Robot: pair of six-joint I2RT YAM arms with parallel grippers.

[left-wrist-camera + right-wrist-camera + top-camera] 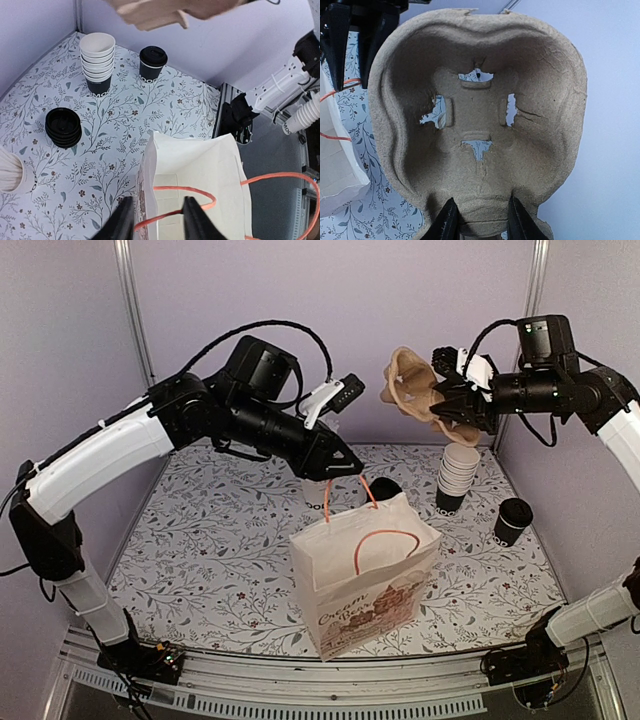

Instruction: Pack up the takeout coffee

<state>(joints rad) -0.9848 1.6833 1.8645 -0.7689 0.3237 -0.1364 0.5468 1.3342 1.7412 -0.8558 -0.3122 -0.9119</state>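
Jaws of the right gripper (481, 212) pinch a pulp cup carrier (545, 125) aloft; the left gripper (156, 215) hovers, narrowly parted, at the paper bag (365, 585)'s handle (180, 188). Takeout coffee (513, 520) stands upright on the table (200, 570) below the right gripper, the nearer arm, apart from the bag.

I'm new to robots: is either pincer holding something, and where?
Right pincer grips the pulp cup carrier by its middle; left pincer straddles the bag's orange handle, unclamped.
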